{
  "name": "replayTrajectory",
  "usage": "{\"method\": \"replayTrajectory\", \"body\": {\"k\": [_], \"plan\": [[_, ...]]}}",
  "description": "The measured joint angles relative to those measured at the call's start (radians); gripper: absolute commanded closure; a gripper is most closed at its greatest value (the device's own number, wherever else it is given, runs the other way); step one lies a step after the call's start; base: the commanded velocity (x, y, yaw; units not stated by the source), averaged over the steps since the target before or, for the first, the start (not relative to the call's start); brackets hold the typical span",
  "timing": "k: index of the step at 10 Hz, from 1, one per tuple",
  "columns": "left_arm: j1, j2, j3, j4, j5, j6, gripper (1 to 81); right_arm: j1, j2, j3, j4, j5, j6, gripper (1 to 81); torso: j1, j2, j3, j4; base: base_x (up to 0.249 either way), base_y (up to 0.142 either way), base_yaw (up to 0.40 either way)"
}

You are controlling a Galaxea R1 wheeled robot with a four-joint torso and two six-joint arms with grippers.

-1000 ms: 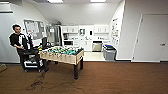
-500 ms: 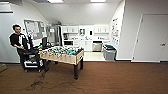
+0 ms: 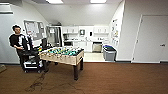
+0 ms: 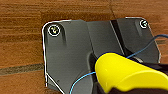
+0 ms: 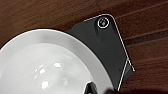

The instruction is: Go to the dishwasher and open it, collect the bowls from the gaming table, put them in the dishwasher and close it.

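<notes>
A white bowl [image 5: 47, 67] shows large in the right wrist view, hanging above the brown wood-look floor, with my right gripper [image 5: 98, 89] shut on its rim. In the left wrist view a yellow bowl [image 4: 130, 73] is carried the same way over the floor, and my left gripper [image 4: 106, 87] is shut on it. The dishwasher [image 3: 97, 47] is a grey steel front in the kitchen nook at the far end of the room; I cannot tell from here whether its door is open. The gaming table is ahead to the left.
A table-football table [image 3: 63, 56] with a green field stands ahead to the left. A person [image 3: 18, 41] stands behind a black cart [image 3: 31, 62] by the left wall. Grey bins [image 3: 109, 53] sit at the nook's right corner. A white door [image 3: 152, 37] is at the right.
</notes>
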Motion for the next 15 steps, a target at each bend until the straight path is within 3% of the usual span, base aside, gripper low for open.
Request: {"method": "replayTrajectory", "body": {"k": [15], "plan": [[-0.010,0.002,0.000,0.000,-0.001,0.001,81.1,0.010,0.006,-0.002,-0.007,0.001,0.000,81.1,0.003,0.000,0.000,0.000,0.149,0.000,0.000]]}}
